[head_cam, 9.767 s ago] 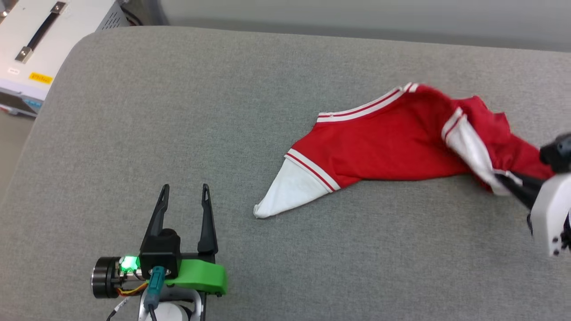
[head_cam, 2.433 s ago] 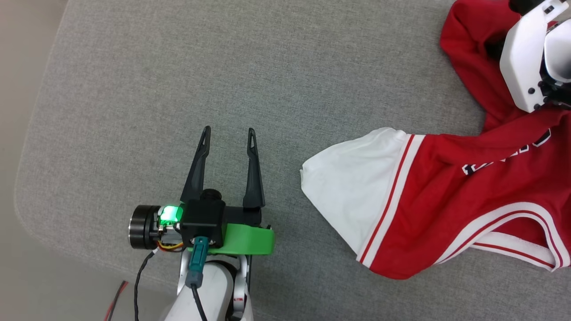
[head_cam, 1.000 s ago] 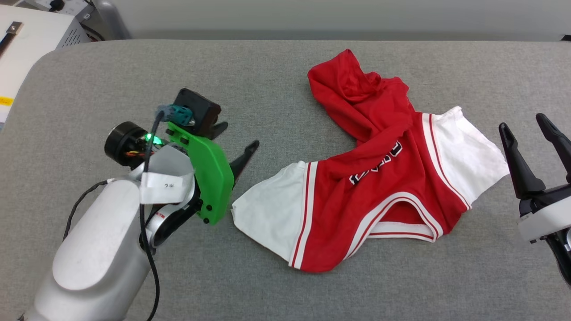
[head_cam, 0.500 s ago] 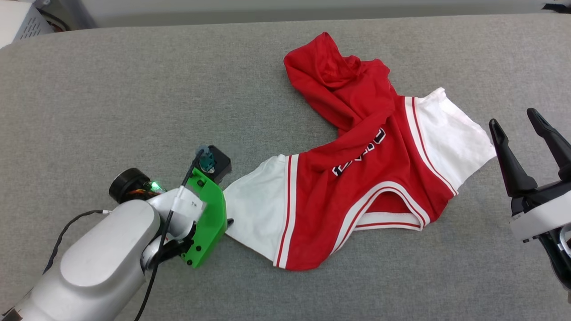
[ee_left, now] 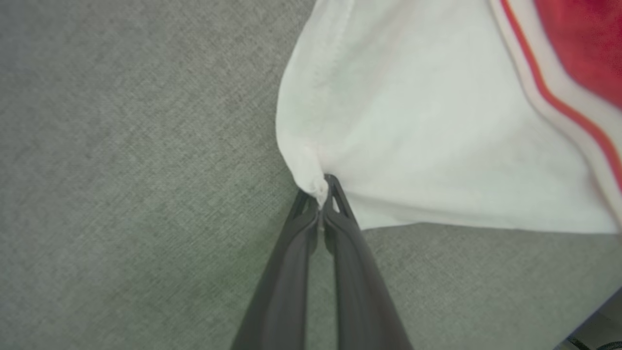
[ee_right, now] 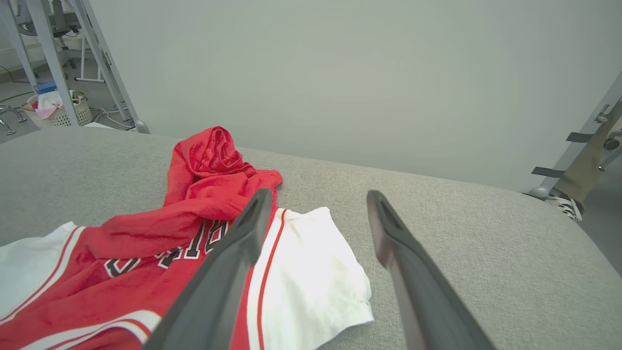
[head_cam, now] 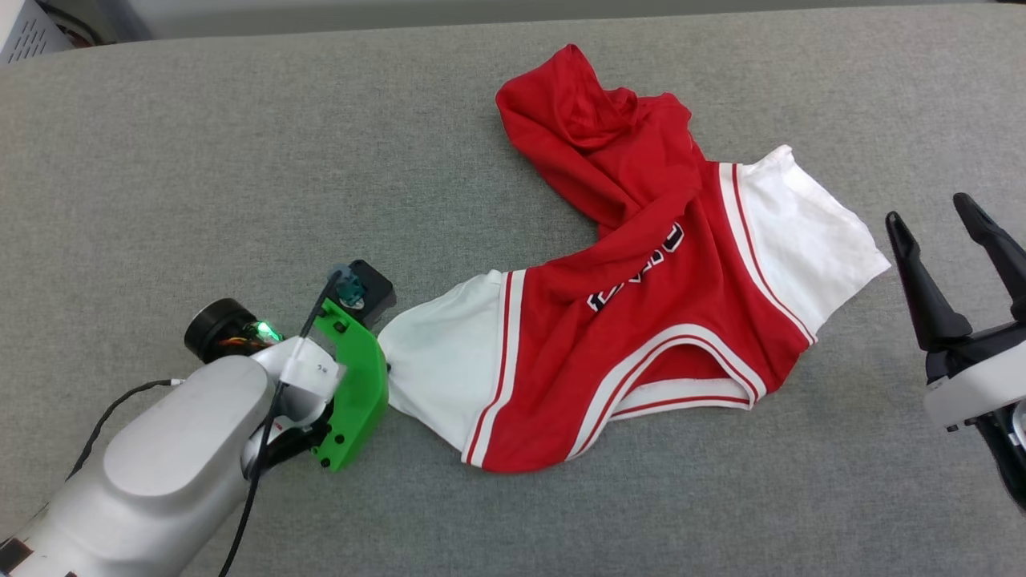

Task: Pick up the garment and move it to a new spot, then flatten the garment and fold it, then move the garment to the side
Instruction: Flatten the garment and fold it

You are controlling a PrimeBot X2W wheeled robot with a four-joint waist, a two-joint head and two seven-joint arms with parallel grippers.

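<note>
While tight on garment [ee_left: 413,146], left hand [ee_left: 321,197]

Matt soft jersey garment [head_cam: 545,377] — coarse woven-cloth table [head_cam: 240,160].

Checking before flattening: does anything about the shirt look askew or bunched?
Yes. The garment lies crooked: its red body is twisted into a bunched heap at the far end, a fold covering part of the lettering.
</note>
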